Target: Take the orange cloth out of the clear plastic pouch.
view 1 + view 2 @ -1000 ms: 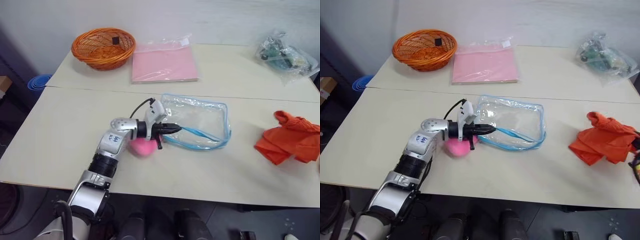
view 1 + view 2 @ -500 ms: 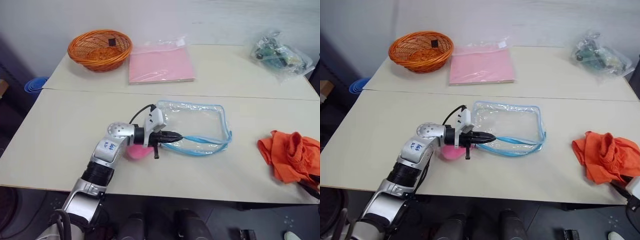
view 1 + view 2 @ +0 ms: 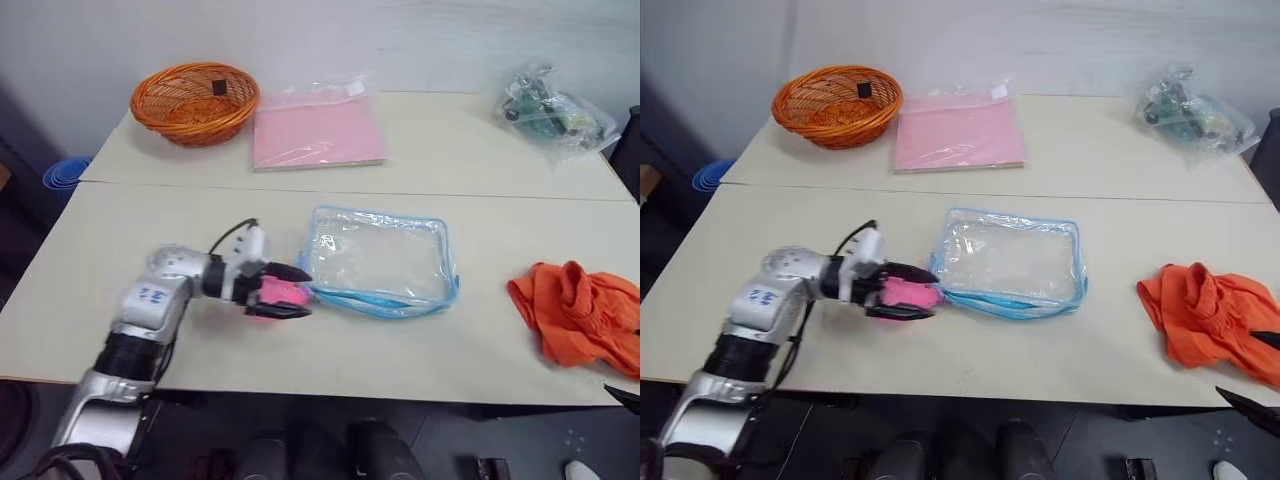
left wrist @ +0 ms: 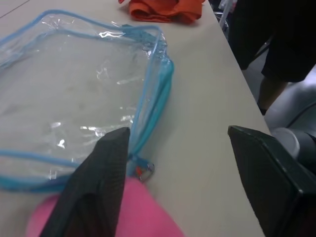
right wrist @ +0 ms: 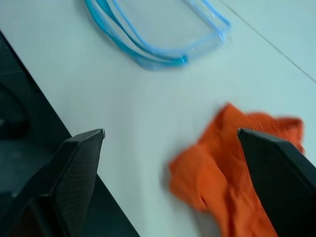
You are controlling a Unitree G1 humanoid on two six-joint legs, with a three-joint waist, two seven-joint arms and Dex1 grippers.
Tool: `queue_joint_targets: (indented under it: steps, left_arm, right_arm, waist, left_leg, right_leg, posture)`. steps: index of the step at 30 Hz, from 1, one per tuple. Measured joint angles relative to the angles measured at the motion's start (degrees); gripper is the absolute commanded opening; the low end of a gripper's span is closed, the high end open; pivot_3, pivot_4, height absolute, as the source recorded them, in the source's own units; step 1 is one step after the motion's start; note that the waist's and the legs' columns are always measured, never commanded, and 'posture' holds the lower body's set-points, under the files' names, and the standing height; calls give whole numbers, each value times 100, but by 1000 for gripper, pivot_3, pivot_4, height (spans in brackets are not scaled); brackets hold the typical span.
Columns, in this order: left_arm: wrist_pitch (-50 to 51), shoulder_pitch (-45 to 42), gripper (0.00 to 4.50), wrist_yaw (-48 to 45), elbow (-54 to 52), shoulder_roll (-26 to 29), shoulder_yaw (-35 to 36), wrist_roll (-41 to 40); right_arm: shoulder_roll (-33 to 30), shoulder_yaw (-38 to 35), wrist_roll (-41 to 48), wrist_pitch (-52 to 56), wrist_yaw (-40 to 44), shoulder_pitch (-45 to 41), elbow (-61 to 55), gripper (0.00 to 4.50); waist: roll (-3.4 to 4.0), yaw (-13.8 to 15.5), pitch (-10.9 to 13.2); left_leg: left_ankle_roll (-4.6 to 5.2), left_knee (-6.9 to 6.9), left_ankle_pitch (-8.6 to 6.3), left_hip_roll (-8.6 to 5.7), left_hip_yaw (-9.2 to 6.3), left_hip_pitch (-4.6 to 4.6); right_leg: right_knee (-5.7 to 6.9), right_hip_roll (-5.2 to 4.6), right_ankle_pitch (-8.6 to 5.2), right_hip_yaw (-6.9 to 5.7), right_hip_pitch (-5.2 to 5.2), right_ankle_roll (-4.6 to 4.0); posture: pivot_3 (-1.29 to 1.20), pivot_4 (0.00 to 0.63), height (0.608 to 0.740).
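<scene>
Cloth point(image 3: 578, 315) lies crumpled on the table point(image 3: 150, 230) near the front right edge, well apart from the pouch point(image 3: 380, 262) and fully out of it. Pouch lies flat near mid-table, empty, blue edging all round; its pink pom-pom point(image 3: 275, 293) sits at the left end. Left gripper point(image 3: 288, 291) is at that end with fingers spread — one above the pom-pom, one below it, grasping nothing; in the left wrist view the two black fingers point(image 4: 101, 182) stand wide apart with the pom-pom point(image 4: 123, 212) low between them and the pouch's zipper corner just ahead. Right gripper point(image 5: 170, 163) shows in its wrist view — fingers point(image 5: 74, 168) far apart, released, nothing between them, the cloth point(image 5: 237, 173) on the table beyond and the pouch point(image 5: 158, 29) farther off. At the back of the table: orange basket point(image 3: 194, 100) at left, pink sheet packet point(image 3: 318, 132) beside it, clear bag of parts point(image 3: 553, 112) at the right corner.
</scene>
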Motion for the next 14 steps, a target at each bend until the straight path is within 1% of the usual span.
queue_joint_targets:
  steps: [3,6,10,12,14]
  left_arm:
    - [-737,530,4371,-86,22,449,353,120]
    - [-1637,1192,4371,104,409,774,642,474]
    - [-2495,1880,4371,372,833,796,1024,588]
    - [-2641,2123,4371,564,863,792,1205,588]
    - [-2620,2501,4371,807,663,761,1451,515]
  right_arm:
    - [276,606,2,182,-106,-217,-856,4500]
    - [565,1461,-257,165,-205,-669,-1233,4500]
    - [900,2241,-861,-99,-233,-1141,-1099,4500]
    - [1074,2359,-1046,-309,-185,-1150,-909,4500]
    - [1289,2388,-1231,-590,-161,-1035,-643,4500]
  waist:
    - [5,18,-2]
    - [9,40,-3]
    - [8,90,-3]
    - [8,131,-3]
    - [8,137,-3]
  left_leg:
    - [3,-12,-1,-2,-1,1]
    - [6,-27,-2,-5,0,0]
    - [10,-32,-3,-6,-9,-9]
    - [13,-37,-5,-7,-8,-9]
    - [17,-44,-8,-7,-7,-9]
  right_leg:
    - [-4,-7,-1,-3,-4,-2]
    - [-8,-12,-2,-3,-11,-3]
    - [-11,-19,-2,-20,-18,-4]
    - [-16,-20,-2,-20,-17,-5]
    - [-20,-21,-3,-19,-17,-5]
  posture:
    - [0,150,740]
    - [0,150,740]
    - [0,150,740]
    - [0,150,740]
    - [0,150,740]
